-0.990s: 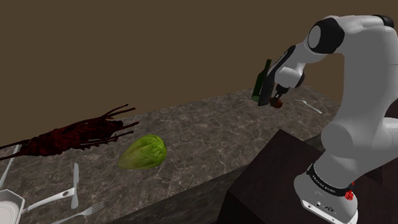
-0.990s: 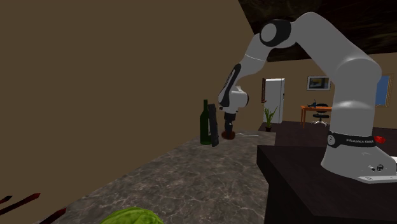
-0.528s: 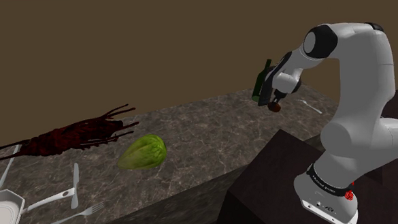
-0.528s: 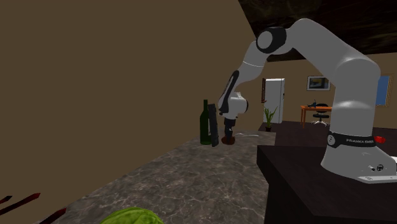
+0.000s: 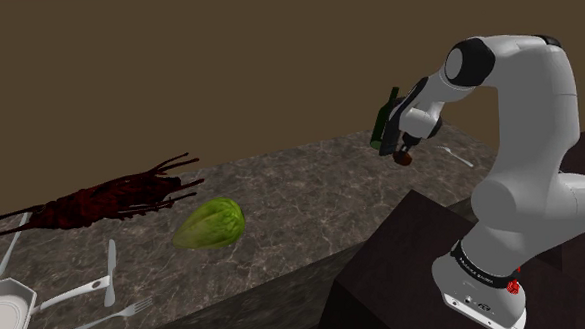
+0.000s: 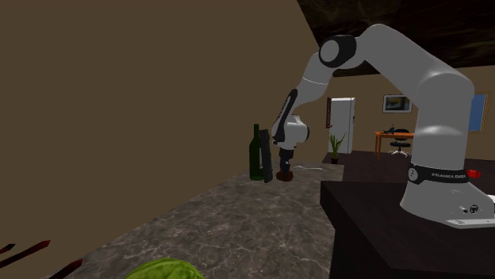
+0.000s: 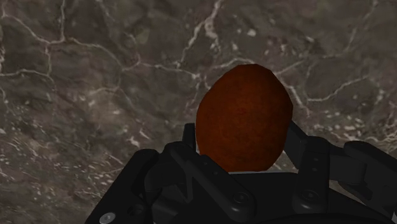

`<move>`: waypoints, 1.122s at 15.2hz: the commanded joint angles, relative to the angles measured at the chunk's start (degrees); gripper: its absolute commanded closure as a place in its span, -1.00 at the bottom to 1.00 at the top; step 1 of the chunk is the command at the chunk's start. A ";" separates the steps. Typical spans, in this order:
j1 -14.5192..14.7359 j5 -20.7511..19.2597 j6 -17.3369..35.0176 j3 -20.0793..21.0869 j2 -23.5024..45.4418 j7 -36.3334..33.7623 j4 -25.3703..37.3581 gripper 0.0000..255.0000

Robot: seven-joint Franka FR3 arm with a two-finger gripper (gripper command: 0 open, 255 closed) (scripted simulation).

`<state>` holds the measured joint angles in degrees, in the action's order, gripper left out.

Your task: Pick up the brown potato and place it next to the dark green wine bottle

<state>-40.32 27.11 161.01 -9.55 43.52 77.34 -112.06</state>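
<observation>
You are looking at a white Franka arm reaching from its dark stand (image 5: 404, 275) over a dark marble countertop (image 5: 302, 198). Its black gripper (image 7: 243, 139) is clenching a reddish-brown potato (image 7: 245, 118), with both fingers (image 7: 299, 145) pressing on the potato's sides in the wrist view. The potato is hanging low over the counter, just beside the dark green wine bottle (image 6: 255, 153), which is standing upright near the brown wall. You cannot tell whether the potato is touching the stone. Well apart, toward the shoulder view's left, a green lettuce head (image 5: 211, 222) is lying on the counter. A dark red twiggy bundle (image 5: 107, 200) is lying behind it, and a knife (image 5: 110, 270), a fork (image 5: 121, 317) and a white plate (image 5: 3, 309) are lying nearer the front edge.
</observation>
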 commanded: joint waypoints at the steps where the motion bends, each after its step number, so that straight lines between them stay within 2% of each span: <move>1: 0.00 0.00 0.00 0.00 0.00 0.00 0.00 -1.00; 6: 0.00 0.00 0.00 0.00 0.00 0.00 0.00 -1.00; 10: 2.14 -1.86 -3.40 -2.82 -7.36 -1.43 -4.21 -1.00; 17: 2.13 -1.87 -3.40 -2.81 -7.36 -1.44 -4.21 -1.00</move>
<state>-38.20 25.24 157.62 -12.36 36.17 75.91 -116.27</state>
